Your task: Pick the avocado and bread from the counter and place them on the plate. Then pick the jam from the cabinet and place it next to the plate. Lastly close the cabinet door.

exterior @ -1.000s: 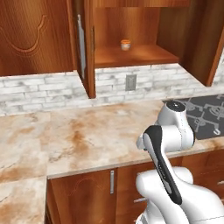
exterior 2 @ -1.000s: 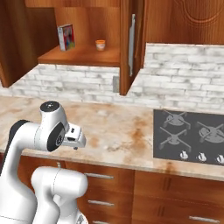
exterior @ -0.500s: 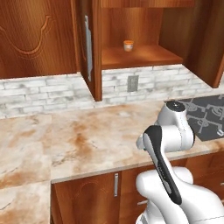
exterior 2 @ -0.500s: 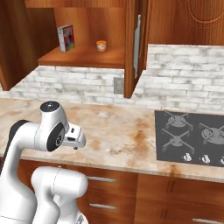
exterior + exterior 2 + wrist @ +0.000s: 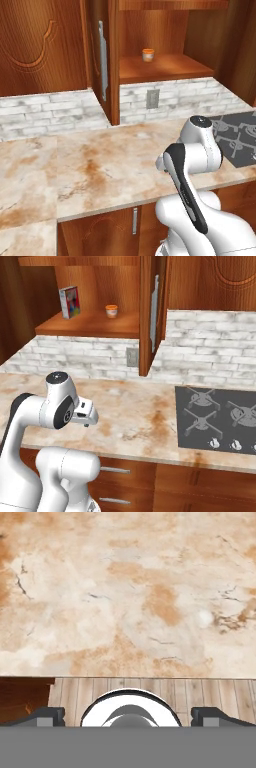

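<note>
The jam is a small orange jar on the wooden shelf of the cabinet, also seen from the other side as the jam. The cabinet door stands open, edge-on toward me, its long silver handle showing; in the right base view the cabinet door juts out over the counter. My gripper is open, folded close to the arm, and looks down at the counter near its front edge. The avocado, bread and plate are out of view.
A colourful box stands on the shelf left of the jam. A black stove top lies in the counter to the right. A wall outlet sits in the grey brick backsplash. Wooden drawers run below the counter.
The whole picture has shifted a little, so the base has moved. The arm keeps its folded pose and the jaws stay open.
</note>
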